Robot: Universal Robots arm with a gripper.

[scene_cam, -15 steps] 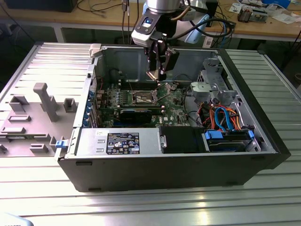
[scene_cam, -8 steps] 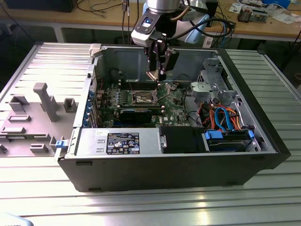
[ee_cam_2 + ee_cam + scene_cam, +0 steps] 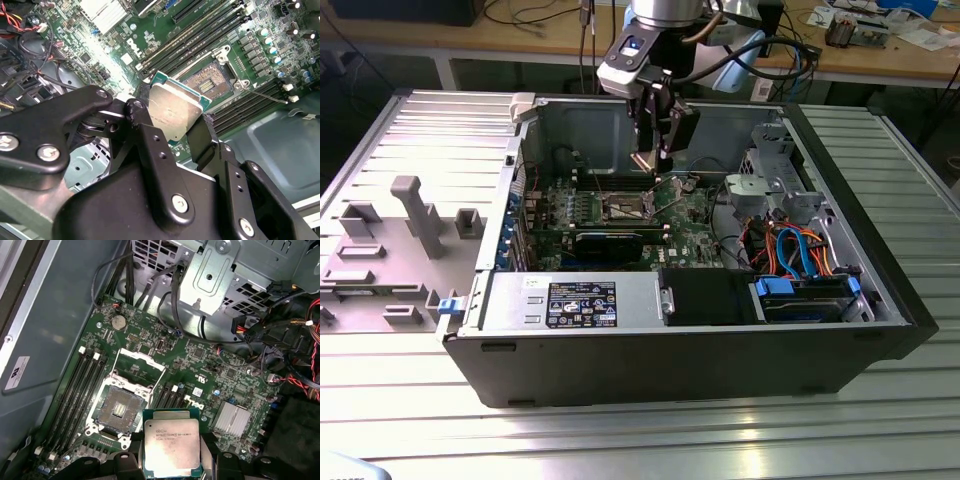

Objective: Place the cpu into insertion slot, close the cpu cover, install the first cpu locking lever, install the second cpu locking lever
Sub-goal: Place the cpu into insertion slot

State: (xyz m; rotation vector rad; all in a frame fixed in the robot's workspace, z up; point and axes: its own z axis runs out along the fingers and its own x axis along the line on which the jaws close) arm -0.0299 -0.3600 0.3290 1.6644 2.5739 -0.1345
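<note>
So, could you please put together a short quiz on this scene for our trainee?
1. True or false: the slot is empty.
2. Fill in: the cover stands ___ (open or shut).
3. What does the gripper hold? A) the cpu B) the cover C) nothing

Key: 1 true; 2 open; 3 A.

Edges of cpu (image 3: 176, 111) behind claw (image 3: 170, 124)
</note>
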